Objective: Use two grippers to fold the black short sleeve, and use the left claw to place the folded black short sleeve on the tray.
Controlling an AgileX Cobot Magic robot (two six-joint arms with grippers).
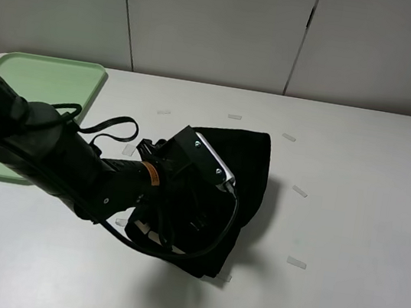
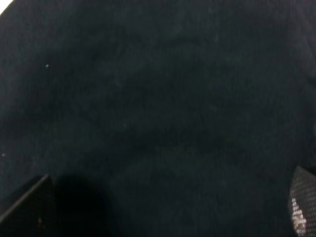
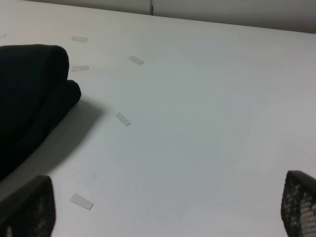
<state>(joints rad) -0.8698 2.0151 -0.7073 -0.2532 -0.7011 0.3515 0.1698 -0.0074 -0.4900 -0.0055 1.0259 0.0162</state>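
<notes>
- So, the left gripper [image 2: 168,212] is held spread wide right over the folded black short sleeve [image 1: 254,165].
- The right gripper [image 3: 168,212] is spread wide too, over bare table [image 3: 207,123].
- The tray [image 1: 43,75] is seen at 10 o'clock.

From up high, the bulky black left robot arm [image 1: 73,161] comes in from 9 o'clock and reaches to the middle of the white table [image 1: 350,222]. Its black metal bracket plate [image 1: 212,159] sits right over the folded black cotton short sleeve [image 1: 254,165], so the claw itself is hidden. The pale-green plastic tray [image 1: 47,72] sits at about 10 o'clock, well apart from the shirt. Small clear tape strips [image 1: 299,191] are scattered around the shirt.
</notes>
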